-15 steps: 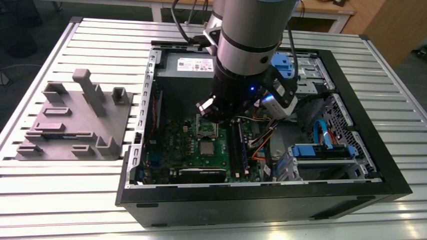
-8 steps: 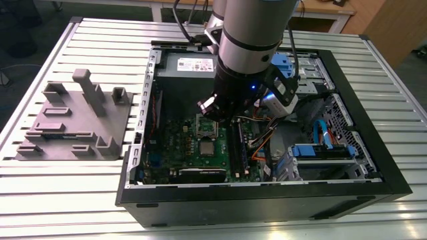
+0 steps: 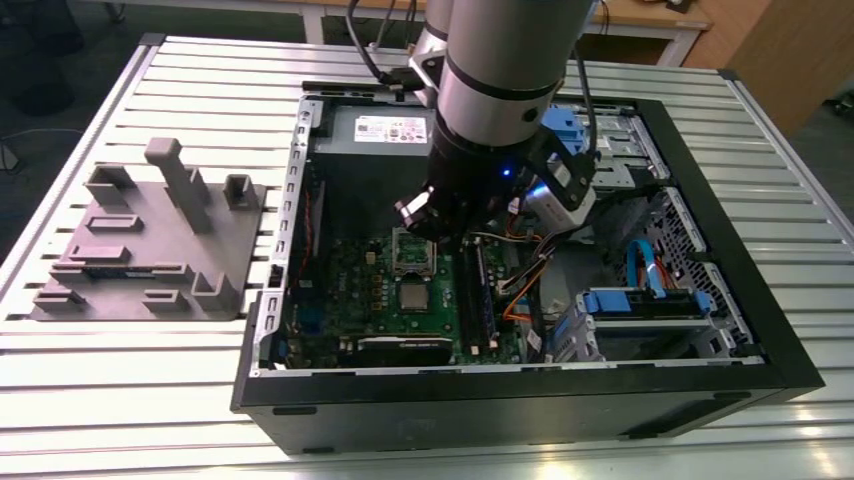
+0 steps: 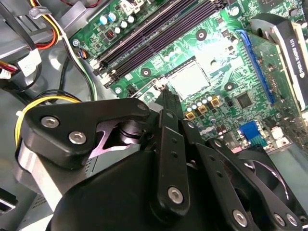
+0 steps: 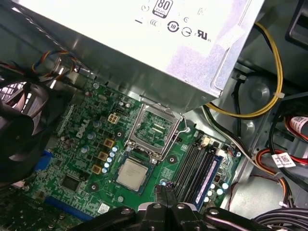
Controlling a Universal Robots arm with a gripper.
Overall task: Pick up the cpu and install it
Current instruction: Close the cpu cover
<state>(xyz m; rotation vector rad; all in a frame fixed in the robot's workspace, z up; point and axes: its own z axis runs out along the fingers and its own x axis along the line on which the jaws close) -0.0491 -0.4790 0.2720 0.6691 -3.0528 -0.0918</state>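
The claw (image 3: 441, 238) hangs in the exterior view low inside the open computer case (image 3: 747, 330) on the slatted bench (image 3: 134, 380), poised over the motherboard (image 3: 360, 300). The arm drops almost straight down from above, its wrist turned a little toward that view's right. The cpu (image 3: 415, 297) lies flat on the board just past the claw, with the raised socket bracket (image 3: 411, 255) beside it. In the second wrist view the claw (image 4: 168, 100) looks clenched to a narrow tip with nothing gripped, and the cpu (image 4: 188, 78) shines bright in its square seat near that tip, apart from it. In the first wrist view the claw (image 5: 165, 191) again reads as pinched together and empty, the cpu (image 5: 132, 173) sits square in the socket, and the socket bracket (image 5: 154, 126) stands open beside it under the power supply (image 5: 144, 48). By my reading the chip is placed and let go, while the bracket is not yet closed over it.
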